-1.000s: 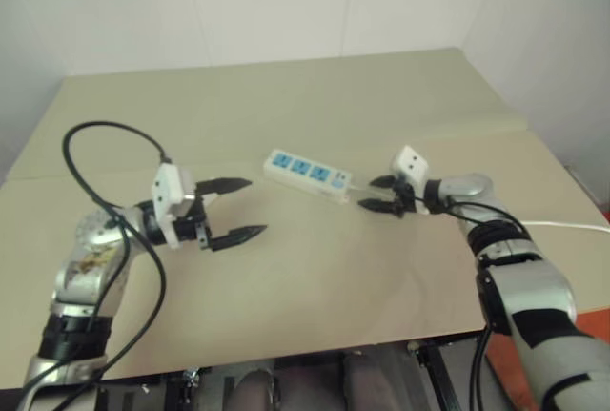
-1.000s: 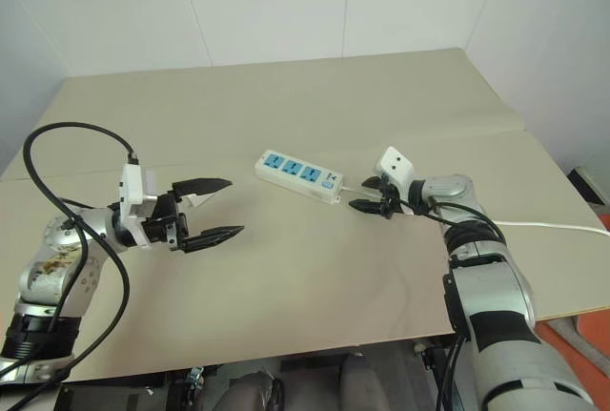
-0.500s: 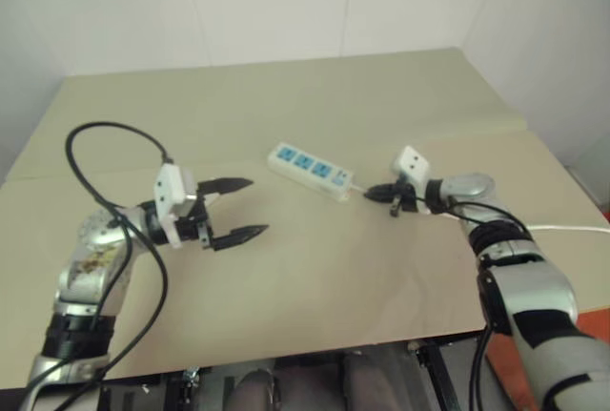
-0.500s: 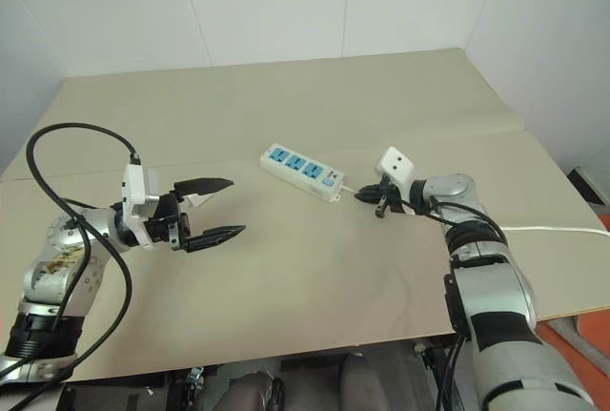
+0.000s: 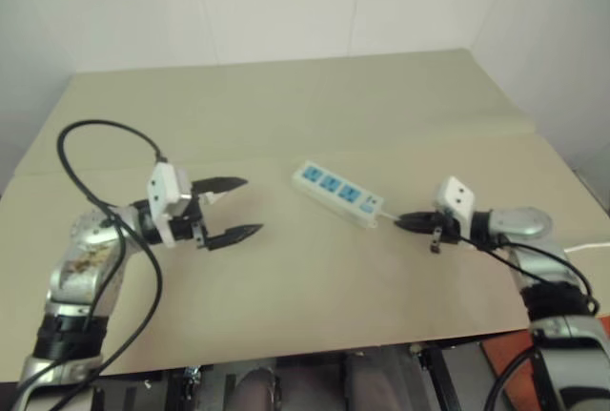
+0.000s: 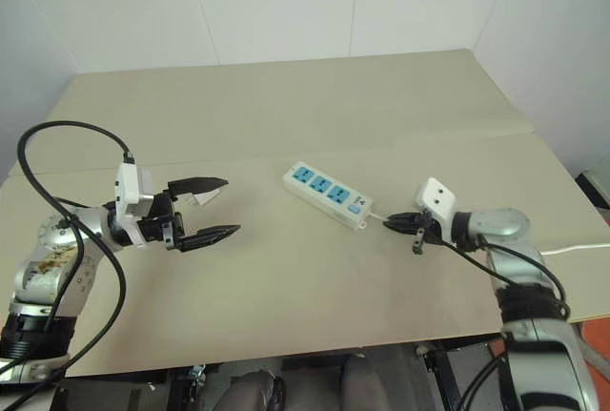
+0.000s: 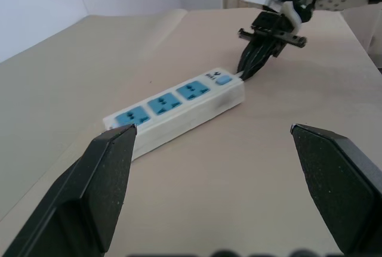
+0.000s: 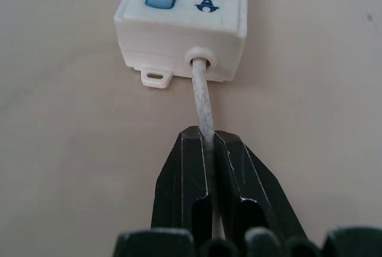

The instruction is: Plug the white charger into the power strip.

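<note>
While the right end effector (image 6: 393, 224), right of frame centre, pinches its black fingers tight on the thin white cord (image 8: 202, 97) just beyond the switch end, the long white plastic power strip with three blue sockets (image 6: 326, 194) lies flat on the tan bench (image 6: 286, 106) at mid-frame. Its long axis runs diagonally from upper left to lower right, sockets facing up. Well apart at mid-left, the left end effector (image 6: 217, 208) hovers with fingers spread wide, holding nothing.
</note>
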Controlling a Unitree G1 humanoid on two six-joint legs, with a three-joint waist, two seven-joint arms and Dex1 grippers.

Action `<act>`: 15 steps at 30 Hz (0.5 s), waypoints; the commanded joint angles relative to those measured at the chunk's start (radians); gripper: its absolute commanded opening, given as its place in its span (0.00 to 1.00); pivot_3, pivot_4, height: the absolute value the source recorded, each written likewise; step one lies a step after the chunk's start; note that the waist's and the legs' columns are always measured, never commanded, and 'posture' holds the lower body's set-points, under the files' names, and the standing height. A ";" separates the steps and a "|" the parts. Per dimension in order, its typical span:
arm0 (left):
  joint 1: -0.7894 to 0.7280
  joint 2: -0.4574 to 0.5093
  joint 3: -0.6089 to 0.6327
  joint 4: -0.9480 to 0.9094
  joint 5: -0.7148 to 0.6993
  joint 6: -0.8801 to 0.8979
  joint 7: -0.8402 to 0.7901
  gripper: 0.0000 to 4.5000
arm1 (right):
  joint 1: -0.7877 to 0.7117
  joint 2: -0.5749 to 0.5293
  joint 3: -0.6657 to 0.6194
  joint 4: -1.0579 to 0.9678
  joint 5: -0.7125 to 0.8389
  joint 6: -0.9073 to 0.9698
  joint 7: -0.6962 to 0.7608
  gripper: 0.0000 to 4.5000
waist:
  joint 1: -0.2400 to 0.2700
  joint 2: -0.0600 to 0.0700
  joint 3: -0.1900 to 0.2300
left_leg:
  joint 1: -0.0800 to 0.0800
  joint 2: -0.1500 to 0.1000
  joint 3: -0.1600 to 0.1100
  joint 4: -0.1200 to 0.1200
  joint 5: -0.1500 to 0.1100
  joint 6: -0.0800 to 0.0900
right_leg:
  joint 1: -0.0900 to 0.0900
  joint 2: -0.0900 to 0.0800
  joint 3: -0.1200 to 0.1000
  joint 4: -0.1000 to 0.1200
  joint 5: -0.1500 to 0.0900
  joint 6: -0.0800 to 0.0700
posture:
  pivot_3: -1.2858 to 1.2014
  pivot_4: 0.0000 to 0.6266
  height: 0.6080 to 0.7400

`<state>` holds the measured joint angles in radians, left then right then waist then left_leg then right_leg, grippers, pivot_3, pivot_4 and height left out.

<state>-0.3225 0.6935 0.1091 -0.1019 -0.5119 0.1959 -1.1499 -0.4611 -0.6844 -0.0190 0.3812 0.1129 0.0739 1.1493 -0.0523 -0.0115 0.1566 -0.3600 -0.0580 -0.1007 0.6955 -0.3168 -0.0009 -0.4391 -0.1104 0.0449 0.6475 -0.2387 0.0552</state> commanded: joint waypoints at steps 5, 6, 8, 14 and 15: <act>-0.057 -0.009 -0.004 0.012 -0.004 -0.006 -0.015 1.00 | 0.027 -0.004 -0.047 -0.143 0.076 0.072 -0.071 0.38 | 0.005 0.000 0.000 | 0.004 0.000 0.001 0.000 0.000 0.000 | 0.001 0.000 0.001 0.000 0.000 0.000 | 0.52 0.24 1.00; -0.058 -0.008 -0.004 0.014 -0.003 -0.008 -0.017 1.00 | 0.034 -0.004 -0.054 -0.157 0.084 0.073 -0.078 0.46 | 0.007 0.000 0.000 | 0.004 0.000 0.001 0.000 0.000 0.000 | 0.001 0.000 0.001 0.000 0.000 0.000 | 0.52 0.24 1.00; -0.059 -0.007 -0.002 0.019 -0.001 -0.011 -0.018 1.00 | 0.045 -0.006 -0.062 -0.174 0.099 0.078 -0.090 0.62 | 0.010 0.000 0.000 | 0.004 0.000 0.001 0.000 0.000 0.000 | 0.001 0.000 0.001 0.000 0.000 0.000 | 0.52 0.24 1.00; -0.037 0.007 0.020 0.010 -0.007 -0.010 -0.013 1.00 | 0.092 0.031 -0.135 -0.257 0.195 0.109 -0.150 1.00 | 0.012 0.000 0.000 | 0.004 0.000 0.001 0.000 0.000 0.000 | 0.001 0.000 0.000 0.000 0.000 0.000 | 0.52 0.24 1.00; -0.032 0.010 0.022 0.005 -0.009 -0.009 -0.014 1.00 | 0.097 0.038 -0.143 -0.265 0.210 0.100 -0.151 1.00 | 0.011 0.000 0.000 | 0.004 0.000 0.001 0.000 0.000 0.000 | 0.002 0.000 0.000 0.000 0.000 0.000 | 0.52 0.24 1.00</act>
<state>-0.3571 0.6872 0.0996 -0.0676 -0.5106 0.1960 -1.1613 -0.3655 -0.6520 -0.1165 0.1664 0.2760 0.1805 1.0142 -0.0416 -0.0116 0.1566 -0.3563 -0.0581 -0.0997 0.6959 -0.3168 -0.0008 -0.4376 -0.1106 0.0457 0.6470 -0.2386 0.0553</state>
